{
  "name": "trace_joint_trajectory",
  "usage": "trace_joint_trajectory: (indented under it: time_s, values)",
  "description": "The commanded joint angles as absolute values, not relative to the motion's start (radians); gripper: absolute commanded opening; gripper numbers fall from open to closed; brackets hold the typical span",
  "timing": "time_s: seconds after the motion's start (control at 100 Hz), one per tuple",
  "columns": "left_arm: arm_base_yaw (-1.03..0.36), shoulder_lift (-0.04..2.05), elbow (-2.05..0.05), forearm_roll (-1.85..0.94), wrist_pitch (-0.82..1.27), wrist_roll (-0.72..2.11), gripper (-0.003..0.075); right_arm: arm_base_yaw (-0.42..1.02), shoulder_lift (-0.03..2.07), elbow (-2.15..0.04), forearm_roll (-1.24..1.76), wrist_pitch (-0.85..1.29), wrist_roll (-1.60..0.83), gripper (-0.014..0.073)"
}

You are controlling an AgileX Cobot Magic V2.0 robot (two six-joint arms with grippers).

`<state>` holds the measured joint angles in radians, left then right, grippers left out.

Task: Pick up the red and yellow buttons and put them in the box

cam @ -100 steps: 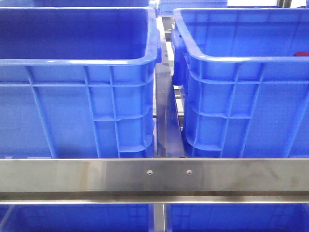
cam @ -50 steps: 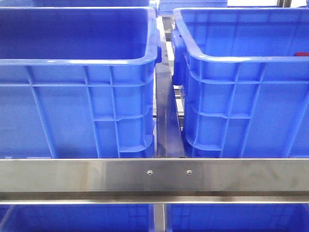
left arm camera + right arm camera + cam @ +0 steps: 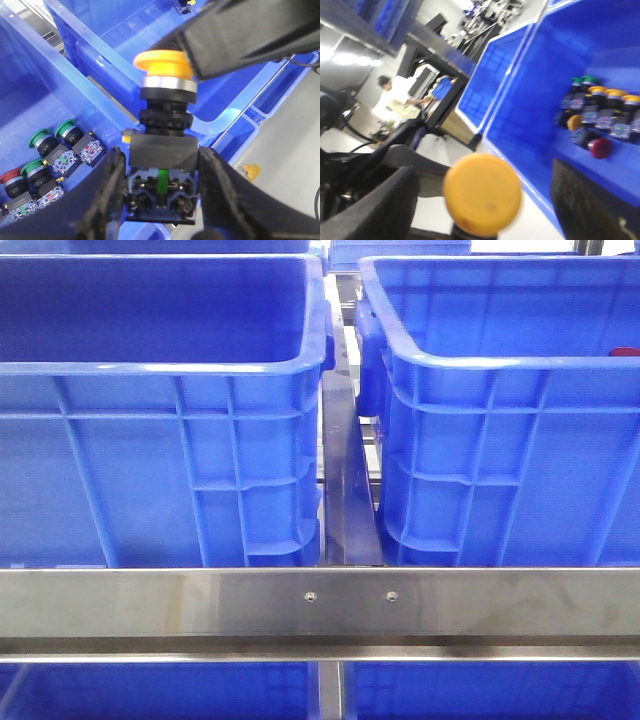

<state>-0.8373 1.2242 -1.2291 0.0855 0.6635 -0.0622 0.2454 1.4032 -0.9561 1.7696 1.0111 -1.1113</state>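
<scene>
Blue plastic fills the front view: two large ribbed crates stand side by side behind a steel rail [image 3: 320,605], the left crate [image 3: 160,465] and the right crate [image 3: 510,455] set apart by a narrow gap. A sliver of red [image 3: 625,352] shows just above the right crate's near rim, too small to identify. Neither arm appears here.

From the left wrist, the left gripper [image 3: 161,185] is clamped on a yellow button [image 3: 161,62], its two dark fingers [image 3: 107,192] pressing the sides of the black switch body below the yellow dome and metal collar. The button stands upright between them, held above the rim of a blue box [image 3: 75,95]. Down inside that box lie three green-capped buttons [image 3: 67,131] and one red button [image 3: 11,179], close together on the floor. A dark part of the other arm [image 3: 260,35] reaches in at the yellow dome; whether it touches cannot be told.

From the right wrist, the same yellow dome [image 3: 482,194] sits blurred between the right gripper's [image 3: 482,200] spread fingers [image 3: 385,210], which stand apart from it on both sides, not gripping. Beyond, a blue box [image 3: 520,120] holds a cluster of yellow, green and red buttons [image 3: 600,125].
</scene>
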Motion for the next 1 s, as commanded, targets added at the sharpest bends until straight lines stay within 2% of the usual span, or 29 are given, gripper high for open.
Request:
trace_joint_trajectory:
  time_s: [0.0, 0.11, 0.16, 0.37, 0.47, 0.54, 0.62, 0.74, 0.81, 0.88, 0.99]
  values:
    - [-0.845, 1.195, -1.258, 0.083, 0.598, -0.065, -0.0019, 0.26, 1.396, -1.012, 1.912, 1.078, -1.108, 0.057]
    - [-0.845, 1.195, -1.258, 0.083, 0.598, -0.065, -0.0019, 0.274, 1.407, -1.022, 1.911, 1.076, -1.105, 0.0566]
    - [-0.845, 1.195, -1.258, 0.083, 0.598, -0.065, -0.0019, 0.273, 1.407, -1.022, 1.906, 1.076, -1.105, 0.0533]
    - [-0.845, 1.195, -1.258, 0.083, 0.598, -0.065, -0.0018, 0.273, 1.407, -1.022, 1.883, 1.085, -1.105, 0.0245]
    - [-0.845, 1.195, -1.258, 0.083, 0.598, -0.065, -0.0007, 0.273, 1.407, -1.022, 1.882, 1.094, -1.105, 0.0164]
    - [-0.845, 1.195, -1.258, 0.083, 0.598, -0.065, 0.0045, 0.273, 1.407, -1.022, 1.882, 1.096, -1.105, 0.0161]
    - [-0.845, 1.195, -1.258, 0.083, 0.598, -0.065, 0.0158, 0.273, 1.407, -1.022, 1.882, 1.096, -1.105, 0.0161]
    - [-0.845, 1.195, -1.258, 0.083, 0.598, -0.065, 0.0394, 0.273, 1.407, -1.022, 1.882, 1.094, -1.105, 0.0161]
    - [-0.845, 1.195, -1.258, 0.087, 0.598, -0.065, 0.0489, 0.272, 1.407, -1.022, 1.882, 1.088, -1.105, 0.0161]
    - [-0.845, 1.195, -1.258, 0.088, 0.598, -0.065, 0.0524, 0.268, 1.407, -1.022, 1.882, 1.075, -1.106, 0.0161]
    - [-0.845, 1.185, -1.258, 0.089, 0.598, -0.065, 0.0524, 0.245, 1.407, -1.022, 1.882, 1.06, -1.117, 0.0161]
